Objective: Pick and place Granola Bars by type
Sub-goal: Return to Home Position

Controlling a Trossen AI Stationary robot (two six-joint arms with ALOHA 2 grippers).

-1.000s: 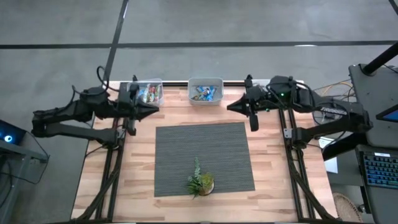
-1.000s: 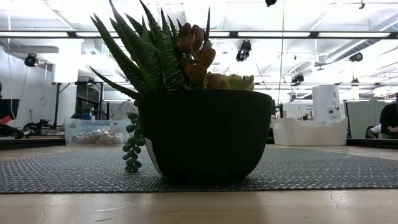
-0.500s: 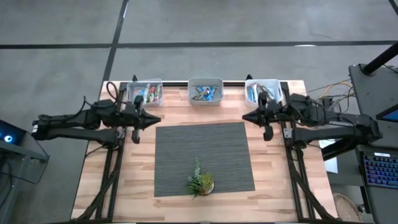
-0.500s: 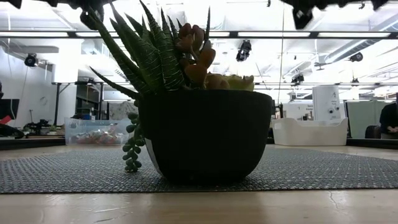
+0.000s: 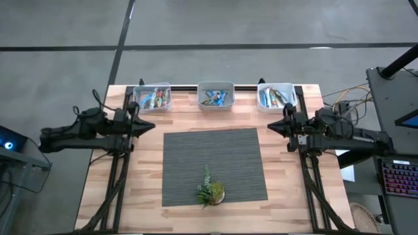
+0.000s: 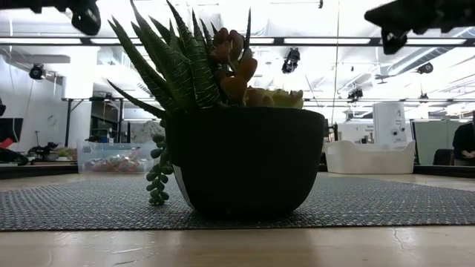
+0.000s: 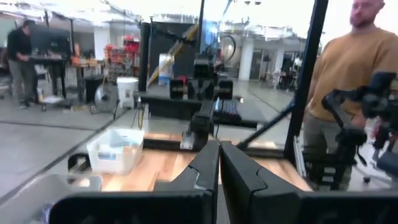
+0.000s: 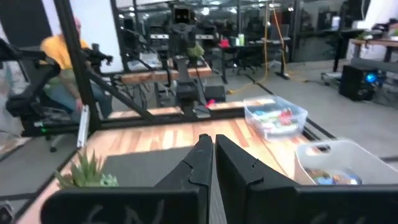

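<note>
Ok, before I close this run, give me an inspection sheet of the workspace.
Surface: wooden table with a grey mat; no bars loose on either.
Job's things: bars lie in all three bins along the far edge.
Clutter: plant on the mat's near part.
Grippers: left gripper shut, empty, by the mat's far left corner; right gripper shut, empty, by its far right corner.
Cables: cables off the table's right side.
Surroundings: person beyond the table; keyboard at right.
</note>
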